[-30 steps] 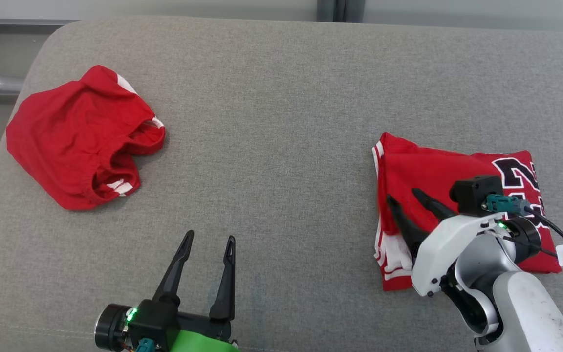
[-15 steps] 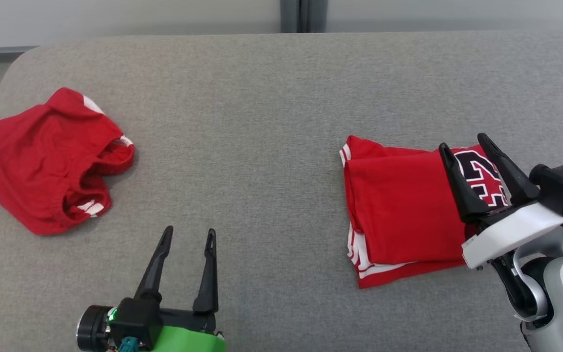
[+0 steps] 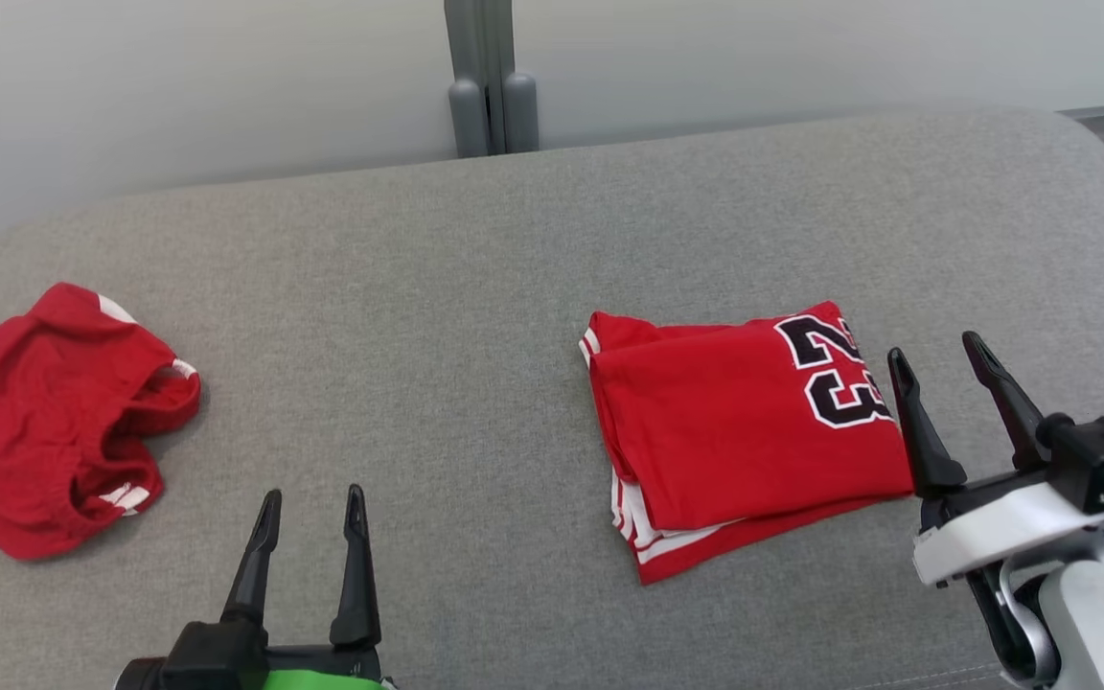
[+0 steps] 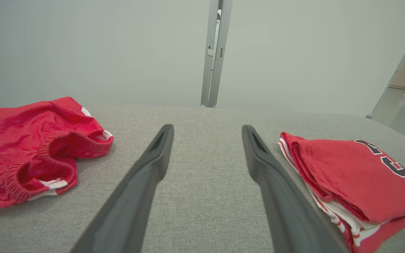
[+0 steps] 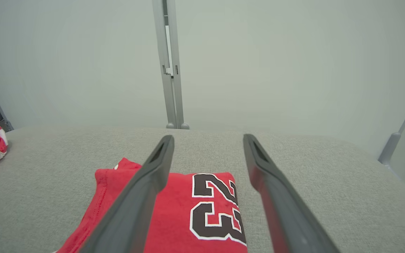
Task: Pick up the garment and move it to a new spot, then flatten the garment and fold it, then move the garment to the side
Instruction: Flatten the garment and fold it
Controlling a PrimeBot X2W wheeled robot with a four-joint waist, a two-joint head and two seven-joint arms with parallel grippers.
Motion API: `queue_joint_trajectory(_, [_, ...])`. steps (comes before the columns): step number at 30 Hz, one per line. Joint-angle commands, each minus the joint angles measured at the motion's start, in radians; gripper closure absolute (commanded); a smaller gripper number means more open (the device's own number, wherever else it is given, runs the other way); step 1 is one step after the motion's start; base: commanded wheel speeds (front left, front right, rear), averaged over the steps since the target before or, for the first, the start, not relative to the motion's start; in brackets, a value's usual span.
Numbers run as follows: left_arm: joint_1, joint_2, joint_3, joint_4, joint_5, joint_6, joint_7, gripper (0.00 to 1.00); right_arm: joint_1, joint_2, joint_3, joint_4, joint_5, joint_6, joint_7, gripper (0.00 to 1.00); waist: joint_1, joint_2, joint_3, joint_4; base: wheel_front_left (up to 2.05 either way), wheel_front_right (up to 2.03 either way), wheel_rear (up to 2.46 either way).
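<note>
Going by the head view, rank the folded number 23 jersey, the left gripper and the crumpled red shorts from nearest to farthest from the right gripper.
Measured from the right gripper, at the lower right:
1. The folded jersey, just to its left.
2. The left gripper, at the lower left, well past the jersey.
3. The crumpled red shorts, at the far left edge of the grey surface.

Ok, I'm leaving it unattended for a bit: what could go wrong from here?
The folded jersey lies close beside the open right jaws; a careless sweep could snag its edge and undo the fold. The red shorts lie crumpled, so a pinch there might lift only one layer.
</note>
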Motion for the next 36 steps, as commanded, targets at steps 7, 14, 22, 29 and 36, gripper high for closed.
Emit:
queue_joint_trajectory(7, [0.048, 0.002, 0.023, -0.024, 0.018, -0.006, -0.003, 0.0, 0.151, 0.077, -0.051, -0.101, -0.04, 0.0, -0.003, 0.0, 0.0, -0.0001, -0.089, -0.012, 0.0, 0.0, 0.0])
queue_joint_trajectory(14, [0.08, 0.002, 0.037, -0.036, 0.047, -0.017, -0.003, 0.0, 0.214, 0.101, -0.037, -0.105, -0.047, 0.0, -0.003, 0.0, 0.0, -0.0001, -0.109, -0.002, 0.0, 0.0, 0.0])
queue_joint_trajectory(22, [0.096, 0.002, 0.04, -0.034, 0.063, -0.025, -0.003, 0.0, 0.239, 0.101, -0.018, -0.091, -0.053, 0.0, -0.003, 0.0, 0.0, -0.0001, -0.119, 0.004, 0.0, 0.0, 0.0])
queue_joint_trajectory(29, [0.094, 0.002, 0.039, -0.027, 0.065, -0.023, -0.003, 0.0, 0.241, 0.101, -0.013, -0.087, -0.054, 0.0, -0.003, 0.0, 0.0, -0.0001, -0.118, 0.009, 0.0, 0.0, 0.0])
queue_joint_trajectory(36, [0.09, 0.002, 0.046, -0.012, 0.07, -0.034, -0.003, 0.0, 0.243, 0.103, -0.01, -0.083, -0.054, 0.0, -0.003, 0.0, 0.0, -0.0001, -0.122, 0.017, 0.0, 0.0, 0.0])
